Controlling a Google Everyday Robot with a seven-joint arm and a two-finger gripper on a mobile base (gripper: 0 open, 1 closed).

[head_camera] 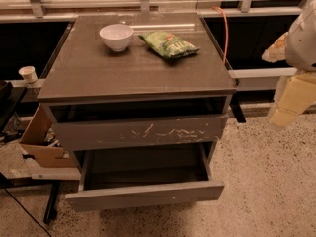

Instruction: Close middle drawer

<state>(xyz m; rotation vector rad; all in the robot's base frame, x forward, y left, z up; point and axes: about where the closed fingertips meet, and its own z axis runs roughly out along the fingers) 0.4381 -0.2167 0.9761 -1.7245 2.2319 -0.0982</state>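
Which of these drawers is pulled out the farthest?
The smooth-fronted drawer at the bottom, its dark inside showing; the scratched drawer above it is barely out. The gripper hangs off to the right of the cabinet, touching neither.

Cream hand (285, 111) at right, grey-brown middle drawer (145, 195)
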